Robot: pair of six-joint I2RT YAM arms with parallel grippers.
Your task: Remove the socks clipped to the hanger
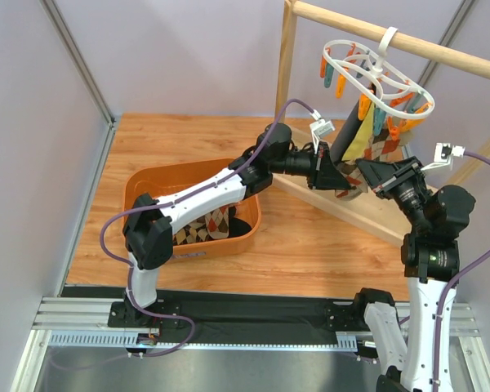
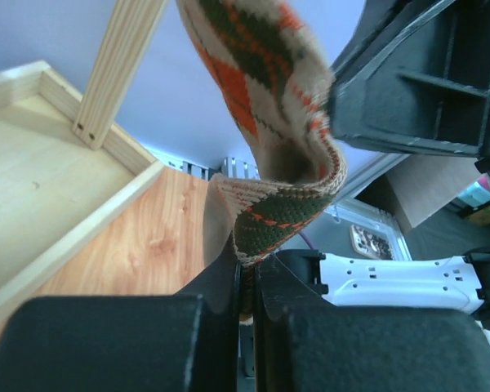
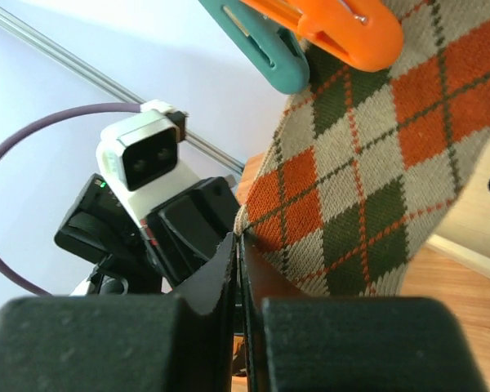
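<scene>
Right now the left end effector (image 2: 247,273) is pinched shut on the toe end of an argyle sock (image 2: 286,208), which curls upward from its tips. The right end effector (image 3: 238,245) is closed to a thin slit on the same sock's edge. Above its tips an orange clip (image 3: 343,24) overlaps the sock's upper part, with a teal clip (image 3: 261,53) just beside. Both clips belong to the white hanger (image 1: 376,69), hooked over the wooden rail (image 1: 441,51). Well to the left of the left end effector, an orange bin (image 1: 147,184) on the worktop (image 1: 310,245) holds another patterned sock (image 1: 204,227).

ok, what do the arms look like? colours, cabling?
Left arm and right arm: white link shells, chunky black joint housings. Purple cable runs along each. Small white wrist camera, twin lenses. Left end effector and right end effector: black, two-fingered.
</scene>
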